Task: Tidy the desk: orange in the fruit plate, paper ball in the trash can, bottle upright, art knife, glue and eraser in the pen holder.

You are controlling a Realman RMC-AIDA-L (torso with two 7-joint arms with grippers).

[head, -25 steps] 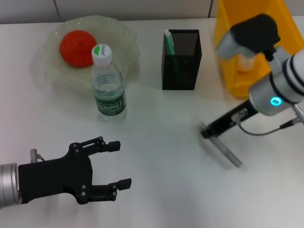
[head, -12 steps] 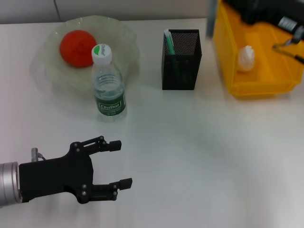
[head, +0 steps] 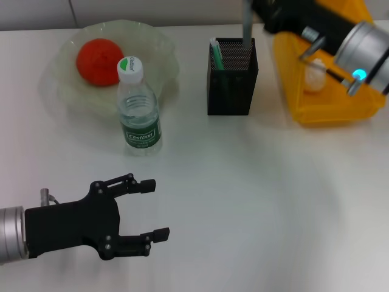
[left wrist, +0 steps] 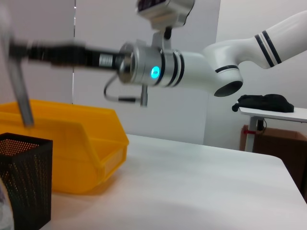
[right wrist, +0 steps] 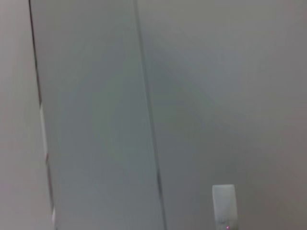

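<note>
My right gripper (head: pixel 255 8) is shut on the grey art knife (head: pixel 246 27), which hangs upright with its lower end at the mouth of the black mesh pen holder (head: pixel 231 82). The left wrist view shows the same: the knife (left wrist: pixel 18 93) is above the holder (left wrist: pixel 24 184). A green-capped item (head: pixel 216 53) stands in the holder. The orange (head: pixel 98 61) lies in the pale fruit plate (head: pixel 155 42). The bottle (head: pixel 138 109) stands upright in front of the plate. The paper ball (head: pixel 315 74) lies in the yellow bin (head: pixel 322 109). My left gripper (head: pixel 152 208) is open and empty at the near left.
The yellow bin stands right of the pen holder, close to my right arm (head: pixel 364 48). The bottle stands between the plate and my left gripper. The white table (head: pixel 255 201) stretches in front of the holder.
My right gripper has lifted the art knife off the table at the right and carried it up and back to above the pen holder. The left arm has not moved.
</note>
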